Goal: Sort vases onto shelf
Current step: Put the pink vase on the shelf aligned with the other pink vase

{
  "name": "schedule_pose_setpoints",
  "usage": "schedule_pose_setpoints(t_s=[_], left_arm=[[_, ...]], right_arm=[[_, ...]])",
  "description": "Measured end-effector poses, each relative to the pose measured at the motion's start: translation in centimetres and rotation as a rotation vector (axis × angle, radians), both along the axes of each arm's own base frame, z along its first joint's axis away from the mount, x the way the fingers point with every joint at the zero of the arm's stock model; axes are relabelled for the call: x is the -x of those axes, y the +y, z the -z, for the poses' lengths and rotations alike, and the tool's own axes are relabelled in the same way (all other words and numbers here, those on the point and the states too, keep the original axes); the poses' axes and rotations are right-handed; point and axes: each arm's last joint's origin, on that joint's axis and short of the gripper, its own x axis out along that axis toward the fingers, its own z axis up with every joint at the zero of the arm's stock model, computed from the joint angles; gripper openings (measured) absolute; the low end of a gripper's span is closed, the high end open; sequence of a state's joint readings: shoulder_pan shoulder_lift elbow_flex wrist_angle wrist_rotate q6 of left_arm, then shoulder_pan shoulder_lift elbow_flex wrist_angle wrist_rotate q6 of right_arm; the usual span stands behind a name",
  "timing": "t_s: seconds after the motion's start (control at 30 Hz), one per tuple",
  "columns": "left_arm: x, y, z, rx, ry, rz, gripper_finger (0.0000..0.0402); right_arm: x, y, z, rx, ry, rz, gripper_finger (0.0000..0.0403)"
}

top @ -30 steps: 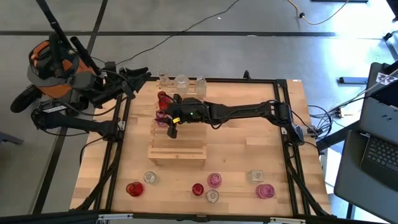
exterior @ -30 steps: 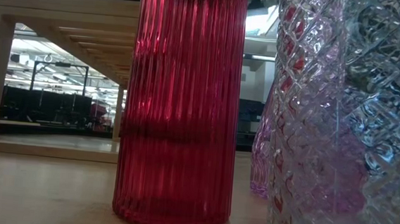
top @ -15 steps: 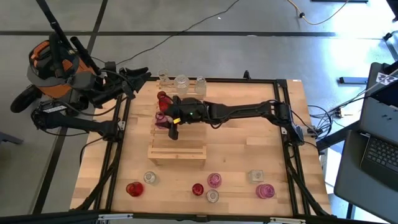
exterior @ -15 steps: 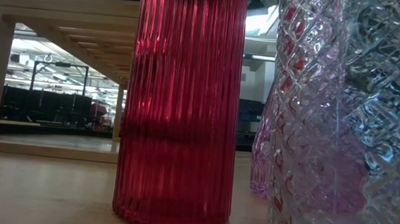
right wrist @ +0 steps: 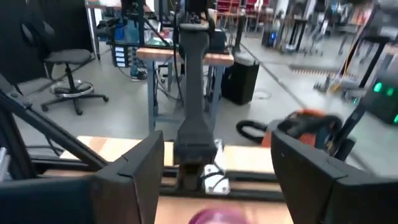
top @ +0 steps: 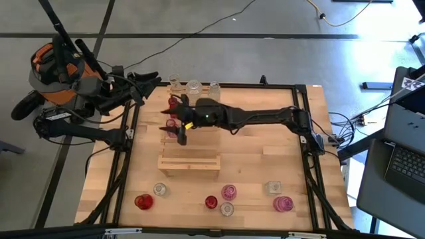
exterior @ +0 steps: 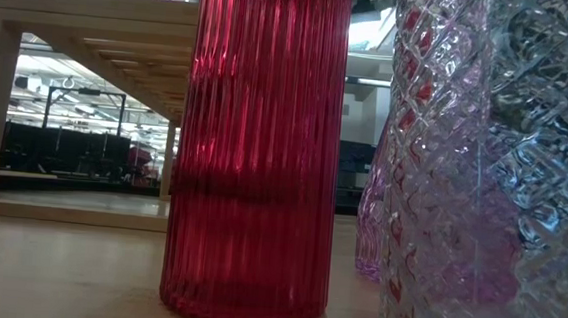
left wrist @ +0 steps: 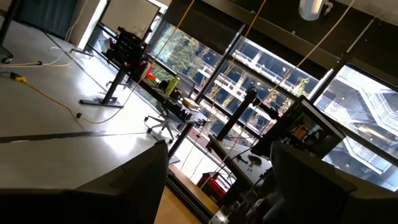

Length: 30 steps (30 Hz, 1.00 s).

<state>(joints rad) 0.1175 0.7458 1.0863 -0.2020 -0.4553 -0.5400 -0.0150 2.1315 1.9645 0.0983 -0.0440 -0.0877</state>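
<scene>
- Centrally, the shelf (top: 189,161) sits mid-table; vases cluster behind it (top: 174,103) and along the near edge (top: 229,192).
- A pink vase (right wrist: 211,217) sits just below my right gripper (top: 180,133), whose fingers are spread wide and empty.
- Best practice, I judge: descend centred, close gently.
- My right arm reaches leftward across the table; my left gripper (top: 149,79) waits off-table, fingers apart.

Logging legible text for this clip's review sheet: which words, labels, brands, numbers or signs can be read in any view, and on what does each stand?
None can be read in any view.
The laptop at the high view's right edge shows only tiny keys, too small to read.
The red vase, the clear vase and the wooden shelf in the low view carry no label.
</scene>
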Motion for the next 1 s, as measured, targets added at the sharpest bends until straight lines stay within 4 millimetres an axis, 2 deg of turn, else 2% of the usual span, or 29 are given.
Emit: schedule_pose_setpoints(t_s=[0.13, 0.27, 0.37, 0.47, 0.57, 0.73, 0.8, 0.93, 1.0], left_arm=[[0.0, 0.0, 0.0, 0.000, 0.000, 0.000, 0.0275], [0.0, 0.0, 0.0, 0.000, 0.000, 0.000, 0.0275], [0.0, 0.0, 0.0, 0.000, 0.000, 0.000, 0.0275], [0.0, 0.0, 0.0, 0.000, 0.000, 0.000, 0.0275], [0.0, 0.0, 0.0, 0.000, 0.000, 0.000, 0.0275], [0.0, 0.0, 0.0, 0.000, 0.000, 0.000, 0.0275], [0.0, 0.0, 0.0, 0.000, 0.000, 0.000, 0.0275], [0.0, 0.0, 0.0, 0.000, 0.000, 0.000, 0.0275], [0.0, 0.0, 0.0, 0.000, 0.001, 0.000, 0.0275]], right_arm=[[0.6, -0.5, -3.7, 0.061, -0.005, -0.019, 0.0241], [2.3, -0.6, -7.3, 0.091, 0.109, -0.137, 0.0241], [4.5, -0.1, -8.2, 0.084, 0.224, -0.234, 0.0241], [7.3, 1.2, -8.2, 0.025, 0.409, -0.330, 0.0241], [10.5, 3.3, -7.7, 0.020, 0.664, -0.370, 0.0240], [15.4, 7.7, -6.0, 0.162, 1.109, -0.339, 0.0240], [16.1, 9.8, -5.6, 0.222, 1.154, -0.310, 0.0240], [17.3, 14.1, -5.1, 0.245, 1.085, -0.289, 0.0240], [18.5, 15.7, -4.1, 0.254, 1.154, -0.273, 0.0240]])
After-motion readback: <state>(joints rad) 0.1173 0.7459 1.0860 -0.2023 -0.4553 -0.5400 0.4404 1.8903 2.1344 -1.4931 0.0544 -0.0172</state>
